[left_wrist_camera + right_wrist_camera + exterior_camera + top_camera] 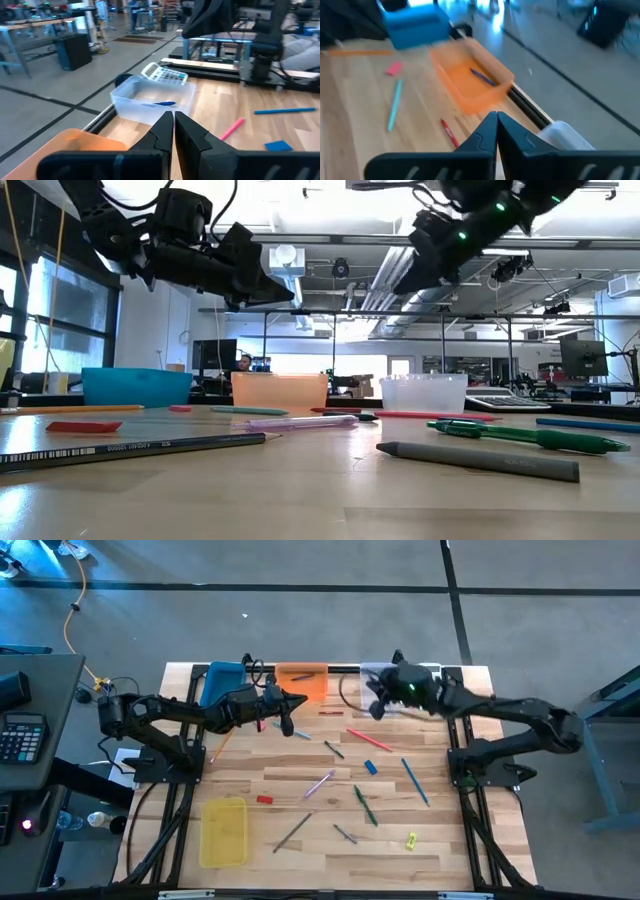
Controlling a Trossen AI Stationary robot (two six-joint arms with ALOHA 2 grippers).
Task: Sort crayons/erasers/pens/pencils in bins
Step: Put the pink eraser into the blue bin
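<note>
Both grippers hover above the table's far part, shut and empty. My left gripper (298, 701) (173, 119) is beside the orange bin (302, 680), pointing toward the clear bin (152, 100), which holds a blue pen (164, 104). My right gripper (374, 706) (496, 120) hangs by the clear bin (565, 136) and faces the orange bin (470, 75), where a dark stick (482, 76) lies. The blue bin (222, 682) stands at the far left, the yellow bin (223, 830) near left. Pens, pencils, crayons and erasers lie flat on the table between the bins.
Loose on the wood: a green pen (365, 805), blue pen (415, 780), red pencil (368, 739), pink pencil (320, 783), red eraser (264, 799), blue block (371, 767), grey crayon (480, 460). A calculator (165, 74) sits beside the clear bin.
</note>
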